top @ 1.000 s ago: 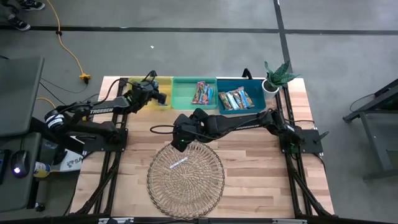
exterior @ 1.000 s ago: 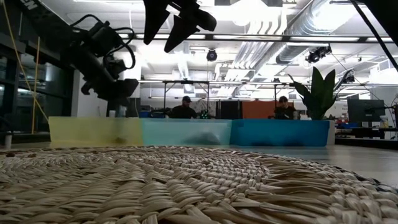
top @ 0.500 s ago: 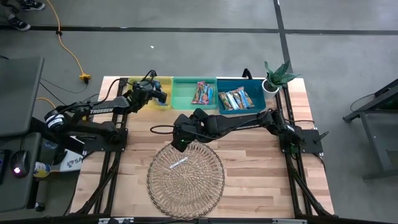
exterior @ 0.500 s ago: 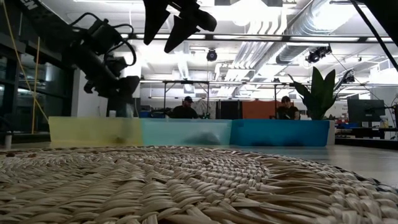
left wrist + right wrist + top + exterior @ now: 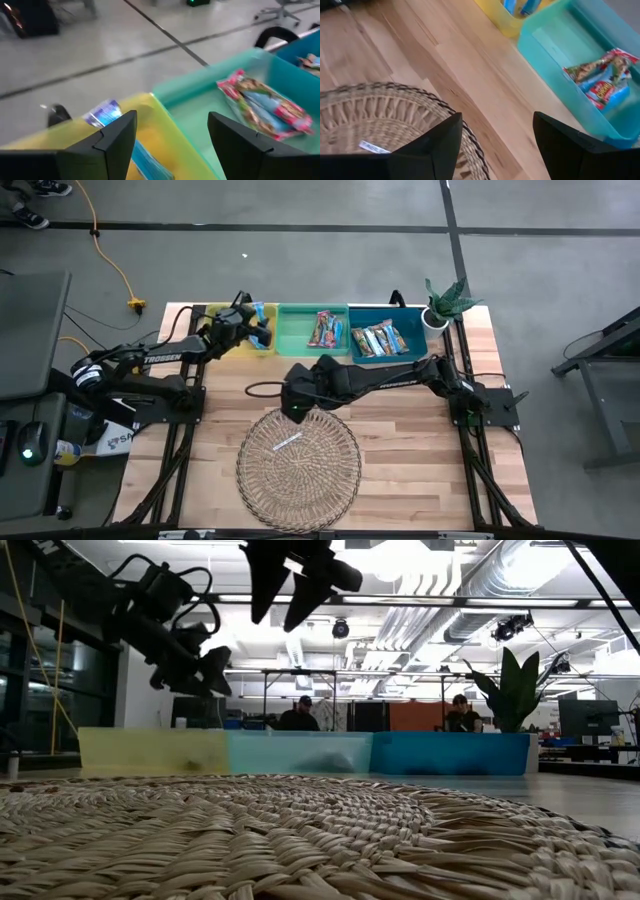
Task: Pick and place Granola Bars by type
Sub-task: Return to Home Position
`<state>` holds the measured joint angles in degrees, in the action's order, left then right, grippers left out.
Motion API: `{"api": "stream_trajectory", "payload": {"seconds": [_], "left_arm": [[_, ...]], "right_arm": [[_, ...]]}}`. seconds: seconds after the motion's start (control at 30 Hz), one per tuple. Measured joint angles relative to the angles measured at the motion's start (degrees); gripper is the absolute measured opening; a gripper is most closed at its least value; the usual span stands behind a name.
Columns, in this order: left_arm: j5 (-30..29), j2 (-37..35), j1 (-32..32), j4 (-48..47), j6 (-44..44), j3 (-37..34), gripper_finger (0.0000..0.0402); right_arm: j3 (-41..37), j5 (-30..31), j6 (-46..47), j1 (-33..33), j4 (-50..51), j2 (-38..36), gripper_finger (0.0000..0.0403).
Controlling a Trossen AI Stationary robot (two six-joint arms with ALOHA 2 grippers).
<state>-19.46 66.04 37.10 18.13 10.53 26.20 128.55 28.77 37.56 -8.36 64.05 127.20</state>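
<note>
Progress: all sorted; blue bars (image 5: 262, 311) in yellow bin (image 5: 215, 313), pink bars (image 5: 325, 328) in green bin (image 5: 294, 330), tan-orange bars (image 5: 380, 339) in blue bin (image 5: 415, 330), upper centre.
Unsorted: none; one pale label strip in basket (image 5: 330, 480), lower centre.
Left gripper (image 5: 258, 336): fingers spread wide, empty, above yellow bin.
Right gripper (image 5: 294, 408): fingers spread wide, empty, over basket's upper rim.

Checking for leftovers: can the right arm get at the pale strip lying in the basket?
Probably yes: the right gripper hangs open over the far rim of the basket, and the pale strip lies uncovered on the weave, nothing between them.
</note>
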Motion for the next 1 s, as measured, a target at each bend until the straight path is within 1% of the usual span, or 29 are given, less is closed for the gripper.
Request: {"api": "stream_trajectory", "payload": {"seconds": [0.13, 0.27, 0.4, 0.53, 0.63, 0.73, 1.0], "left_arm": [[4.4, -0.1, 0.0, -2.3, 2.8, 0.0, 0.0241], [13.3, -2.3, 0.0, -2.0, 3.3, 0.0, 0.0241], [24.3, -7.3, 0.0, -1.2, 2.8, 0.0, 0.0241], [32.1, -14.2, 0.0, -3.3, 2.9, 0.0, 0.0241], [35.5, -20.3, 0.0, -7.0, 3.4, 0.0, 0.0241], [37.3, -26.8, 0.0, -13.0, 3.5, 0.0, 0.0241], [40.1, -45.8, 0.0, -31.3, 4.3, 0.0, 0.0241]], "right_arm": [[0.0, 0.4, 1.2, 0.0, 2.9, 0.0, 0.0227], [0.0, 0.9, 1.5, 0.0, 3.5, 0.0, 0.0227], [0.0, 0.8, 1.1, 0.1, 3.6, 0.0, 0.0227], [0.0, 0.1, 1.0, 0.1, 3.7, 0.0, 0.0227], [0.0, -0.4, 1.0, 0.1, 3.5, 0.0, 0.0226], [-0.1, -0.5, 0.6, -0.3, 3.6, -0.7, 0.0218], [-0.1, 6.8, -0.2, -1.8, 4.7, -4.3, 0.0164]]}}
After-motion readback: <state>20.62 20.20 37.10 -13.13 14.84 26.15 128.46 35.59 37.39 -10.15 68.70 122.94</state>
